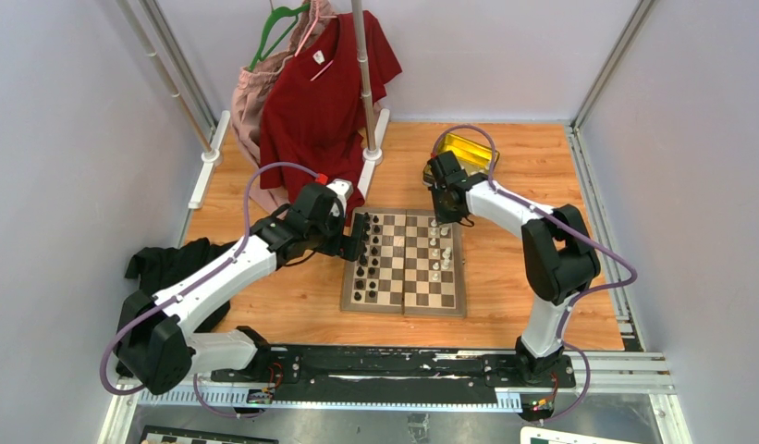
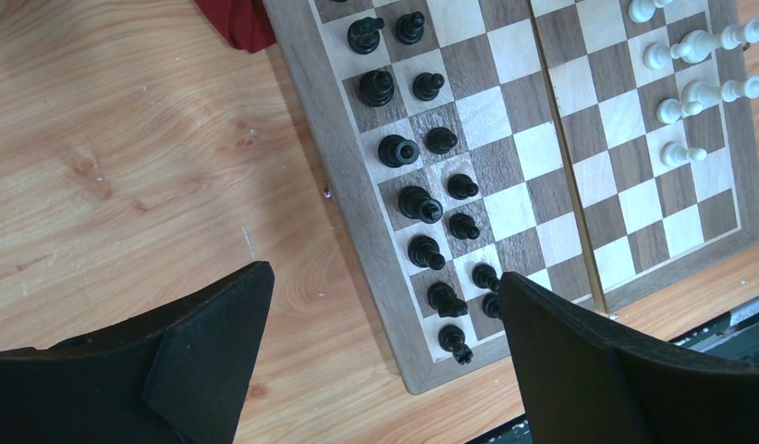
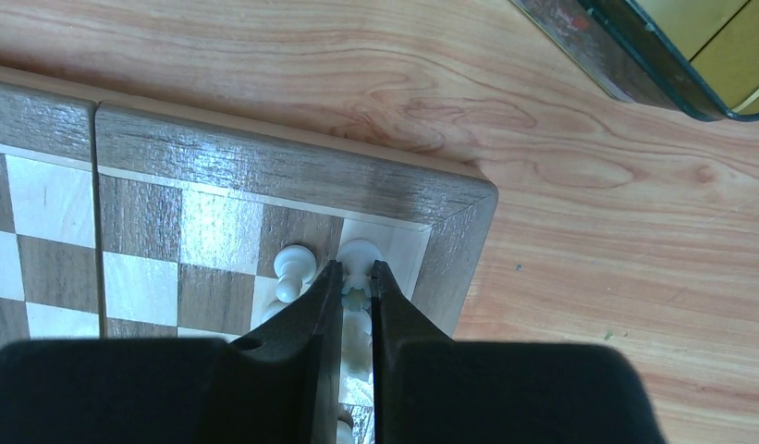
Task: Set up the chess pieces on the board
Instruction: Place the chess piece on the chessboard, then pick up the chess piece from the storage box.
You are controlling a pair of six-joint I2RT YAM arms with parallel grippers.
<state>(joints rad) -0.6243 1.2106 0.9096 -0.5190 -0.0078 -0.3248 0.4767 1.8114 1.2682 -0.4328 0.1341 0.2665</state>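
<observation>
The board [image 1: 405,277] lies in the middle of the table. Black pieces [image 1: 366,254] fill its two left columns, and several white chess pieces [image 1: 437,254] stand along its right side. My right gripper [image 3: 357,268] is shut on a white rook-like piece [image 3: 360,252] over the board's far right corner square [image 3: 398,245], next to a white pawn [image 3: 294,264]. Whether the piece rests on the square I cannot tell. My left gripper [image 2: 383,274] hangs open over the board's left edge [image 2: 357,222] by the black pieces [image 2: 422,203], holding nothing.
A shiny gold tin [image 1: 470,150] sits just behind the right gripper, also in the right wrist view's top corner [image 3: 671,46]. A red shirt [image 1: 320,102] hangs on a rack at the back. A black cloth [image 1: 172,264] lies under the left arm.
</observation>
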